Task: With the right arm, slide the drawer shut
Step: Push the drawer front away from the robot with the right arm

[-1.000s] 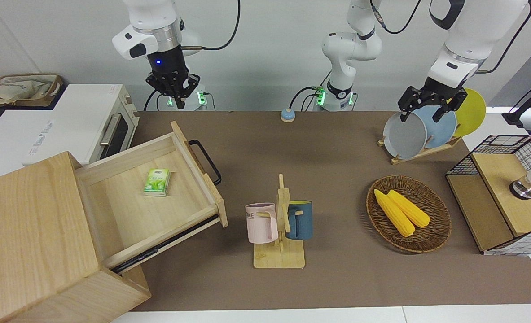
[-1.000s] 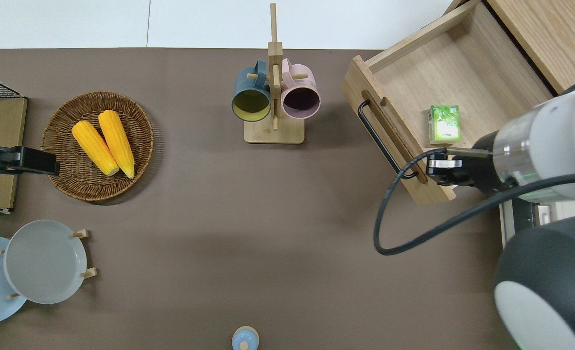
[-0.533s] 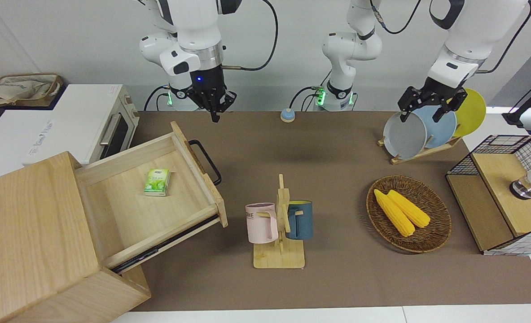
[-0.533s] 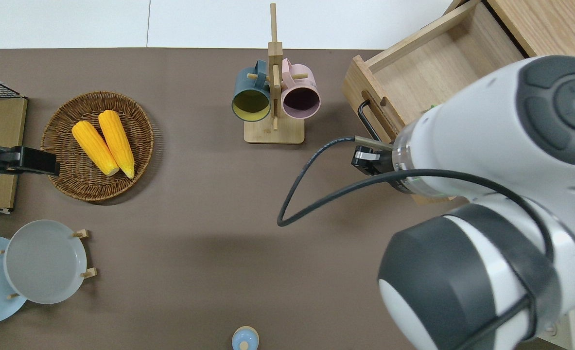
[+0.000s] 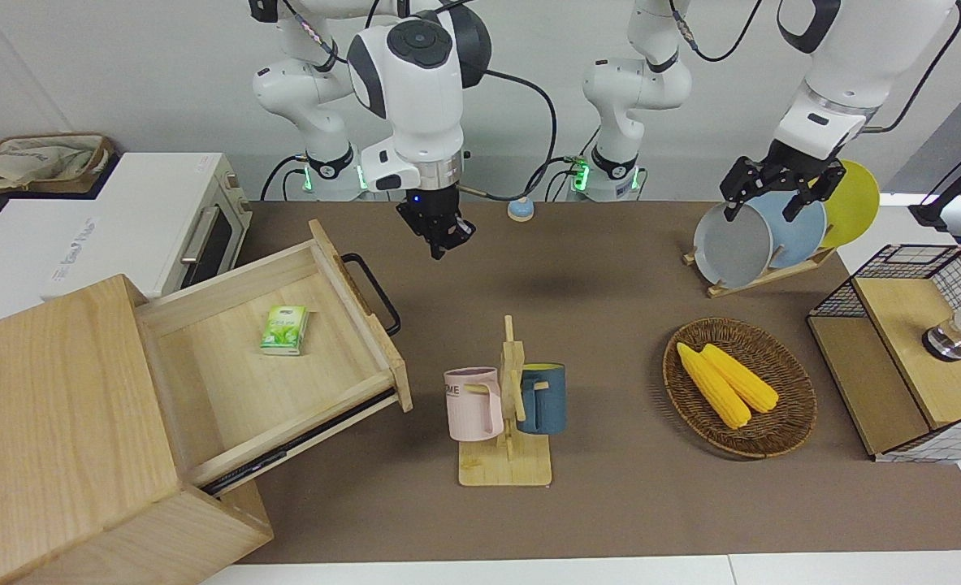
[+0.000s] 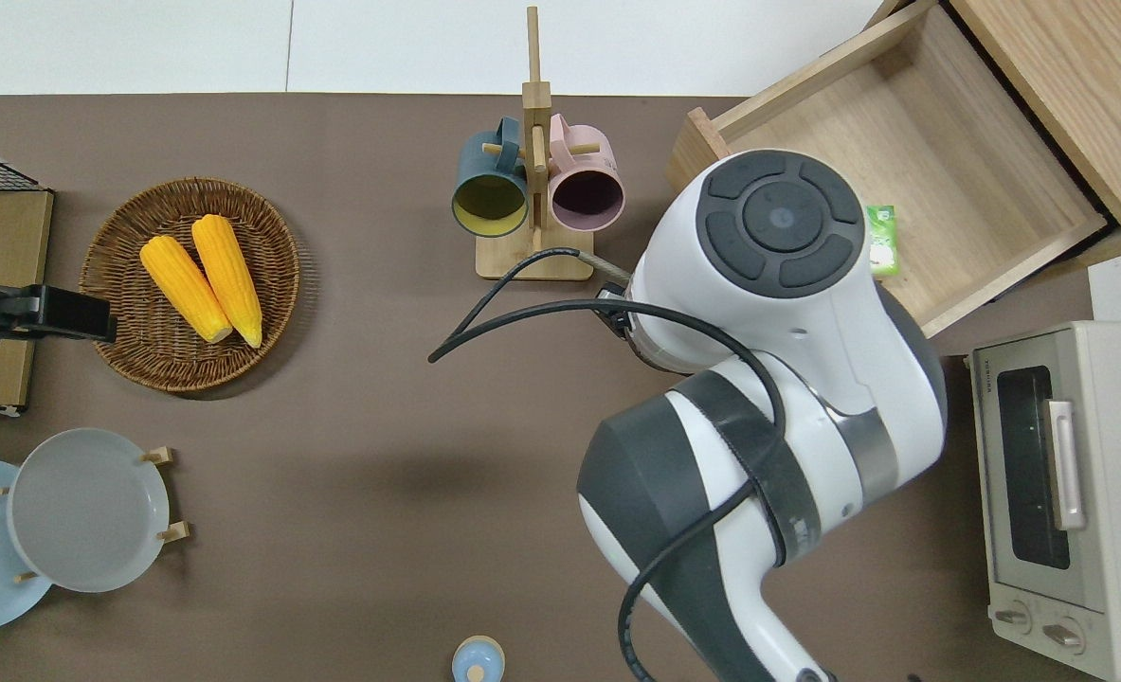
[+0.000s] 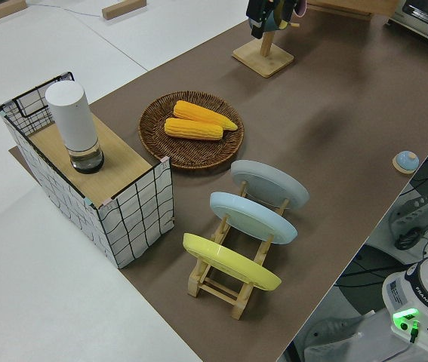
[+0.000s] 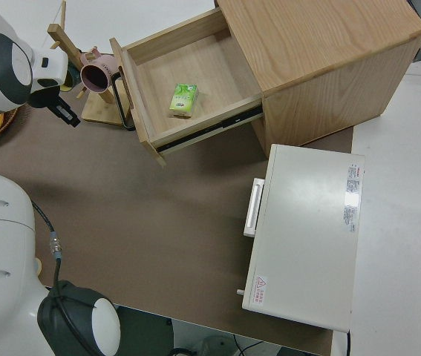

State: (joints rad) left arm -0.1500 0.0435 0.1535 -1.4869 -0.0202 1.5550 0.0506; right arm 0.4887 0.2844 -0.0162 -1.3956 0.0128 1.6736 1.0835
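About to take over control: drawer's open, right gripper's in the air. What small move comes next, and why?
Probably bring the right gripper down beside the drawer front, level with its black handle. The drawer stands fully out with a green packet inside, and the gripper touches nothing yet. The left arm is parked.

The drawer (image 5: 285,357) and cabinet (image 5: 49,422) are pale, matt, grained wood; the handle (image 5: 374,292) is black metal. The table (image 5: 610,504) is matt brown. The basket (image 5: 781,422) is woven wicker, the plates (image 7: 253,219) smooth, the oven (image 6: 1062,493) satin cream, and the right arm (image 6: 787,313) glossy white plastic.
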